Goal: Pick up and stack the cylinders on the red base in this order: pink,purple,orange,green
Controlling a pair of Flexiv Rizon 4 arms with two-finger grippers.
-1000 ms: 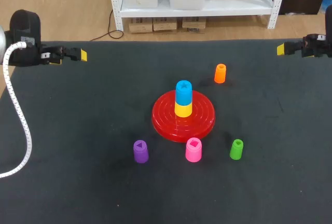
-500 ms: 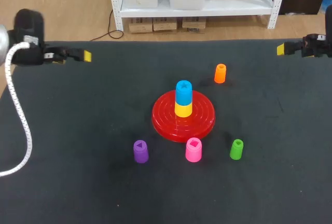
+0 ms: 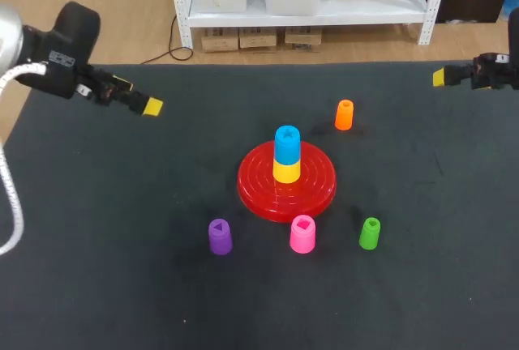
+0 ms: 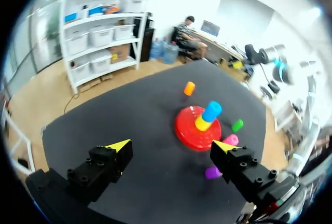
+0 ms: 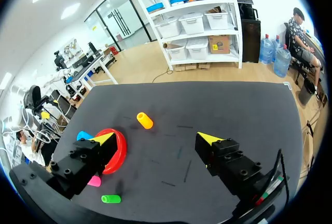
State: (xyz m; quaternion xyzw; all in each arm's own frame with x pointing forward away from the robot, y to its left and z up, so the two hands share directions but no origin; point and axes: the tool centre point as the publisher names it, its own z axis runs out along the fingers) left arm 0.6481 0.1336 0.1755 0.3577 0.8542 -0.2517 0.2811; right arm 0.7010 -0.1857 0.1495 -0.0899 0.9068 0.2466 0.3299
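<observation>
The red base (image 3: 312, 192) lies mid-table with a yellow cylinder (image 3: 285, 172) and a blue one (image 3: 286, 143) stacked on it. The pink cylinder (image 3: 302, 234) stands just in front of the base, the purple (image 3: 220, 236) to its left, the green (image 3: 370, 232) to its right. The orange (image 3: 344, 114) stands behind the base on the right. My left gripper (image 3: 148, 106) hovers open over the far left of the table, far from all cylinders; ahead of its fingers (image 4: 171, 146) lie the base (image 4: 185, 129) and cylinders. My right gripper (image 3: 439, 77) is open and empty at the far right edge (image 5: 156, 138).
The black table top (image 3: 122, 245) has wide bare room at the left, front and right. A white cable (image 3: 10, 196) from my left arm hangs along the left edge.
My left arm has swung right and inward over the table, its yellow tip now nearer the base. The right arm and all cylinders have stayed put.
</observation>
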